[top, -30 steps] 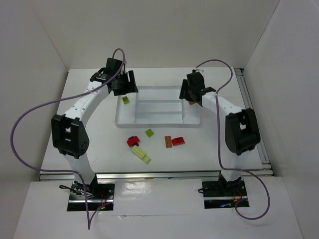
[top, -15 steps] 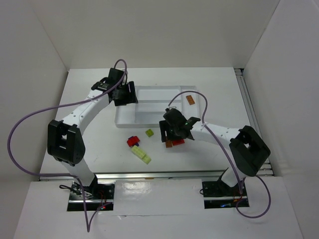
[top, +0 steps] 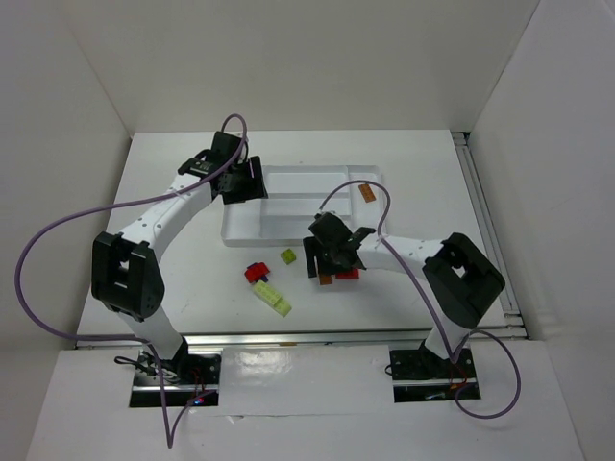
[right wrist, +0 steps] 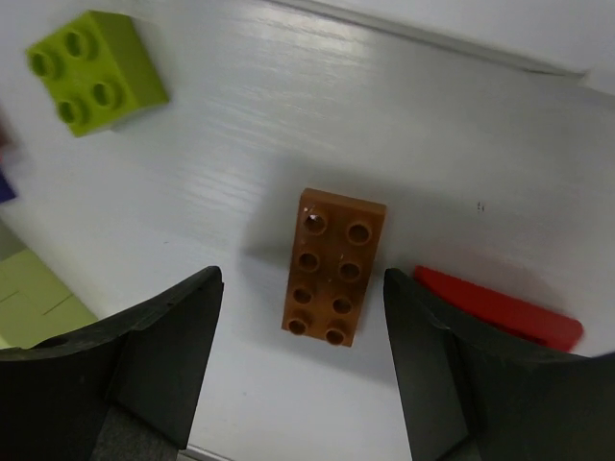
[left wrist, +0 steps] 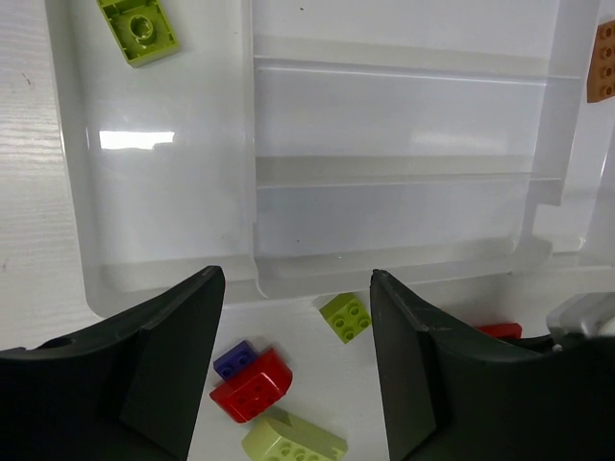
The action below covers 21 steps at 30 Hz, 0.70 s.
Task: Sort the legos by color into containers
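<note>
The white tray (top: 307, 230) of containers lies mid-table. One yellow-green lego (left wrist: 139, 27) rests in its left compartment, one orange lego (top: 367, 192) in its right compartment. My left gripper (top: 242, 184) hovers over the tray's left part, open and empty (left wrist: 296, 288). Below the tray my right gripper (top: 327, 261) is open, its fingers either side of an orange lego (right wrist: 334, 267) flat on the table and not touching it. A red lego (right wrist: 500, 309) lies just right of that one.
On the table in front of the tray lie a small yellow-green lego (top: 287, 255), a red lego (top: 257, 273) with a dark purple-blue one (left wrist: 235, 360) against it, and a longer yellow-green lego (top: 273, 299). The tray's middle compartments (left wrist: 394, 125) hold nothing.
My right arm swung from the tray's right compartment, where an orange lego now lies, down to the table over the other orange lego. The left gripper shifted slightly over the tray.
</note>
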Available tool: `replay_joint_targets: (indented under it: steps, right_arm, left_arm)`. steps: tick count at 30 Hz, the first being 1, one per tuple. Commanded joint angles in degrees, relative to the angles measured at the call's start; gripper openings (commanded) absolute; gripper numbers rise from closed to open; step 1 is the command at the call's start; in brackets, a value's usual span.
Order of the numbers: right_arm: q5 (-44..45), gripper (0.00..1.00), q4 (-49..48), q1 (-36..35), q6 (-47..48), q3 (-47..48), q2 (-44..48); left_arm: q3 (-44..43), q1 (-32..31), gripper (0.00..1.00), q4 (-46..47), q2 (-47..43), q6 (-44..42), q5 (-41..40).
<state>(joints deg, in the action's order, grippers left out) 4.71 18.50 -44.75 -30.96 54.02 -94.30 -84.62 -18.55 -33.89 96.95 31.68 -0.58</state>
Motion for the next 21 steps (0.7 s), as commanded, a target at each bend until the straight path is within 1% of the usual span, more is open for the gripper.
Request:
replay_joint_targets:
  steps: [1, 5, 7, 8, 9, 12, 13, 14, 16, 17, 18, 21]
  right_arm:
    - [-0.23, 0.75, 0.22, -0.51, -0.5, 0.38, -2.9]
    - [1.88, 0.75, 0.75, -1.12, -1.03, 0.91, -4.83]
    - [2.4, 0.72, 1.36, -1.13, -1.55, 0.91, -5.37]
    - [3.19, 0.68, 1.97, -1.74, -1.56, 1.61, -6.15]
    - [3.81, 0.6, 2.85, -2.26, -1.56, 1.62, -6.68]
    - [7.67, 0.53, 5.57, -4.02, -2.09, 4.42, -7.21]
    - [8.99, 0.53, 6.45, -4.64, -2.09, 5.3, -7.21]
    - [12.13, 0.47, 7.5, -6.12, -2.09, 6.35, -7.21]
    - [15.23, 0.4, 11.19, -7.62, -1.56, 9.94, -8.96]
    - [16.29, 0.25, 12.25, -8.24, -1.56, 11.01, -8.97]
    - [17.86, 0.22, 13.91, -8.94, -1.56, 11.8, -9.67]
    - [18.49, 0.22, 14.72, -8.95, -1.56, 13.48, -7.75]
  left_arm:
    - [-0.2, -0.44, 0.73, 1.37, -1.67, -0.3, -2.23]
    - [-0.2, -0.44, 0.73, 1.37, -2.2, -0.3, -2.23]
    - [-0.2, -0.44, 0.73, 1.37, -2.2, -0.3, -2.23]
    - [-0.2, -0.44, 0.73, 1.37, -1.68, -0.3, -2.23]
    - [0.33, -0.44, 0.73, 1.37, -1.67, -0.3, -2.23]
    - [0.33, -0.97, 0.73, 1.89, -1.67, -0.3, -2.23]
    - [0.33, -0.97, 0.73, 1.9, -1.67, -0.3, -1.71]
    - [0.33, -0.97, 0.73, 1.9, -1.67, -1.09, -1.71]
    - [-0.37, -1.49, 0.73, 1.9, -1.67, -1.1, -1.71]
    - [-1.07, -2.02, 0.73, 1.9, -1.67, -1.1, -2.4]
    - [-1.07, -2.02, 0.73, 1.9, -1.67, -1.1, -2.41]
    - [-2.57, -2.02, 0.73, 1.9, -2.72, -0.4, -2.41]
